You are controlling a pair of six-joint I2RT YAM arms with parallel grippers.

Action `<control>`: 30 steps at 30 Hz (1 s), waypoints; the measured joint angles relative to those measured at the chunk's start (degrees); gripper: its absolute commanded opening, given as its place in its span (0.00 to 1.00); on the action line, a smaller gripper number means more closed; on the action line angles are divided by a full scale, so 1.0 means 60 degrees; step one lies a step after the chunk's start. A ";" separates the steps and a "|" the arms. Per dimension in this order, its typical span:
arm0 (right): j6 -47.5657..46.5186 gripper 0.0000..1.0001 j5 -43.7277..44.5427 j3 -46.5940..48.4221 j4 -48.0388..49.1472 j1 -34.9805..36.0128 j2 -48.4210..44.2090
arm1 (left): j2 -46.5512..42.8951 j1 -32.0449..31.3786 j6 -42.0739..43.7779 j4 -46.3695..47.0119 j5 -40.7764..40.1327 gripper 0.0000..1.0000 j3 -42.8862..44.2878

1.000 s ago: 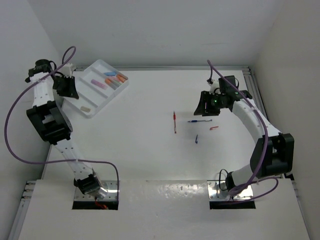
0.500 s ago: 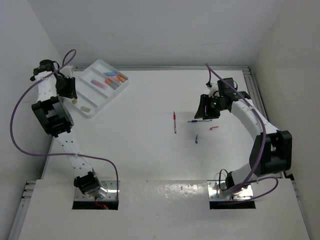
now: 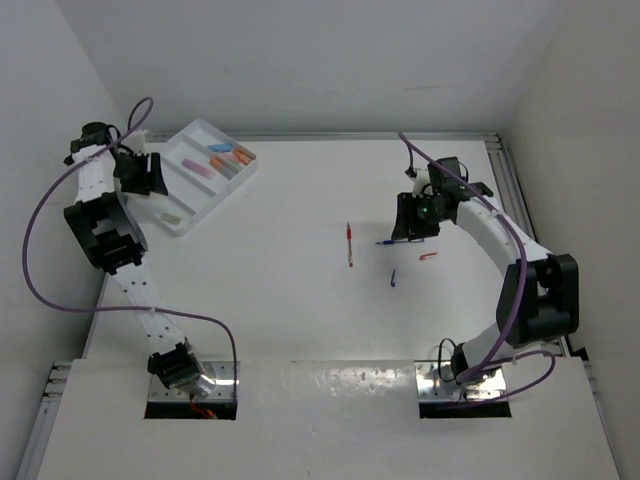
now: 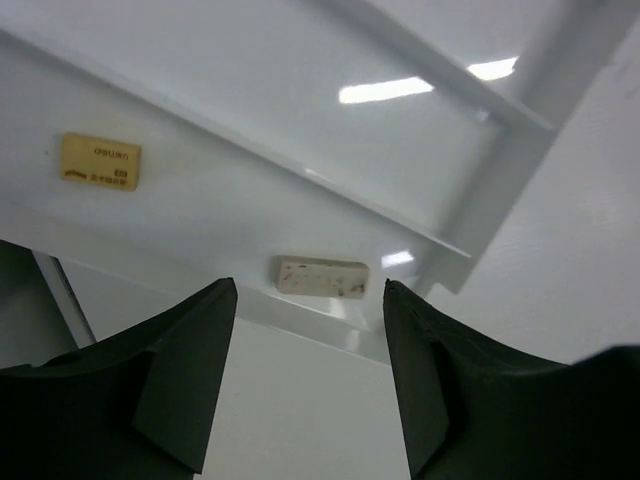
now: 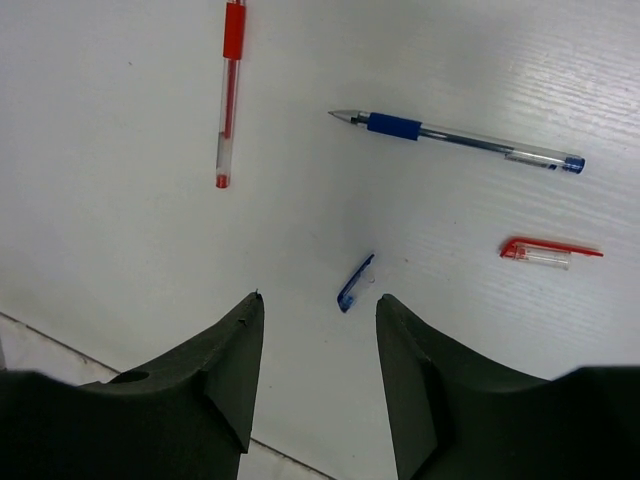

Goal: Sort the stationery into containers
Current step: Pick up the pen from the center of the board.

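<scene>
A white table (image 3: 280, 300) sits between white walls (image 3: 300, 60). Lowest in the top view lies one blue cap (image 3: 393, 278), then one red cap (image 3: 428, 256) right of centre. Just beyond are two pens, a red pen (image 3: 349, 245) and a blue pen (image 3: 398, 241). The right tool (image 3: 413, 218) hangs just above the blue pen's right end, fingers wide, holding nothing (its wrist view shows all four pieces sharply). At upper left, the white tray (image 3: 222, 197) holds one pink marker (image 3: 197, 167) and an orange-and-blue cluster (image 3: 230, 155) too small to count. The left tool (image 3: 140, 175) hovers at the tray's left edge, wide and empty. Its wrist view shows two erasers in the tray, a yellow eraser (image 4: 98, 161) and a whitish eraser (image 4: 322, 277); the top view shows one.
</scene>
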 measured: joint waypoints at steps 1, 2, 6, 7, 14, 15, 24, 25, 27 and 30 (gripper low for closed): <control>-0.0015 0.46 0.0044 -0.0004 0.0015 0.0022 0.0000 | -0.0197 0.0000 0.0007 0.0044 0.0211 0.68 -0.0095; -0.0084 0.46 0.0157 -0.0018 0.0058 0.0117 0.0000 | -0.0437 -0.0004 0.0007 0.0113 0.0459 0.68 -0.0164; -0.0492 0.43 0.0852 -0.0033 0.0302 0.0605 0.0022 | -0.1738 -0.0080 -0.0004 0.0390 0.1311 0.68 -0.0222; -0.0627 0.41 0.1122 -0.0033 0.0379 0.0790 0.0044 | -0.2189 -0.0142 -0.0004 0.0499 0.1443 0.68 -0.0291; -0.0980 0.37 0.2211 0.0499 0.0557 0.1902 0.0987 | -0.5832 -0.1384 -0.0189 0.1694 0.1821 0.74 -0.2637; -0.0947 0.37 0.2342 0.0641 0.0601 0.2029 0.1177 | -0.6244 -0.1599 -0.0306 0.1847 0.1792 0.80 -0.3089; 0.0168 0.38 0.3300 0.2881 0.0718 0.3224 0.3563 | -0.8728 -0.2565 -0.2171 0.3949 -0.0131 1.00 -0.6608; 0.0346 0.37 0.3359 0.3228 0.0688 0.3242 0.3894 | -0.8841 -0.2641 -0.2375 0.4084 -0.0433 1.00 -0.6677; 0.0674 0.37 0.3457 0.3858 0.0579 0.3231 0.4481 | -0.9034 -0.2787 -0.2656 0.4350 -0.0907 1.00 -0.6736; 0.1086 0.35 0.3592 0.4707 0.0353 0.3224 0.5242 | -0.9329 -0.2965 -0.2863 0.4674 -0.1344 1.00 -0.6889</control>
